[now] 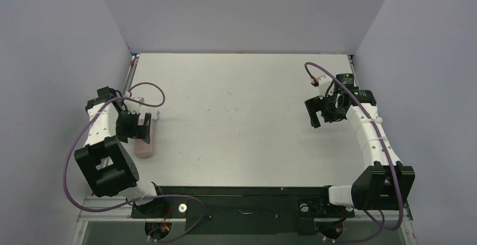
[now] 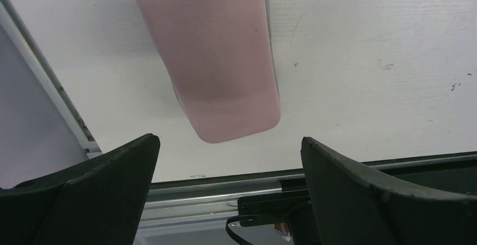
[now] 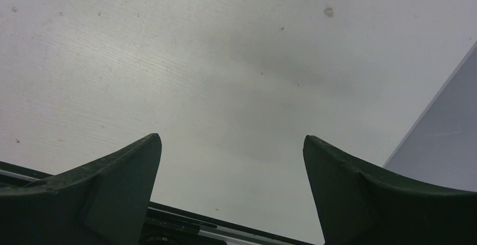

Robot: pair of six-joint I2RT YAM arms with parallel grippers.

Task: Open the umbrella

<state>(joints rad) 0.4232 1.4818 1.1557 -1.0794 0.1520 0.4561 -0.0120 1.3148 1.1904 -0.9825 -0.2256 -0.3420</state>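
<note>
Umbrella: a pale grey part, likely its own, to be seen by the far end of the case in the top view; the rest possibly shut inside the pink case (image 1: 143, 145), but impossible to tell.
Case: lying flat at the left side of the tabletop (image 1: 236, 116), close to the left wall and not far from the front edge; smooth, rounded end pointing toward the arm bases; looks closed, though no seam shows clearly.
Left fingers (image 2: 101, 189): spread wide, gripping nothing; hovering over the case, its rounded end showing between them in the wrist view; no contact visible.
Right fingers (image 3: 371, 194): spread wide as well, empty; over bare tabletop on the far right, well apart from the case.
Step in hand: judged to be the very start, an approach to the case by the left arm; nothing grasped, nothing opened.
Next move: likely a descent of the left fingers astride the case, then a squeeze across its narrow width; calls for centring first, since a smooth rounded shell could slip sideways out of a skewed grip.
After that: probably the right arm brought across to part the case and reach the umbrella, one arm holding, the other pulling.
</note>
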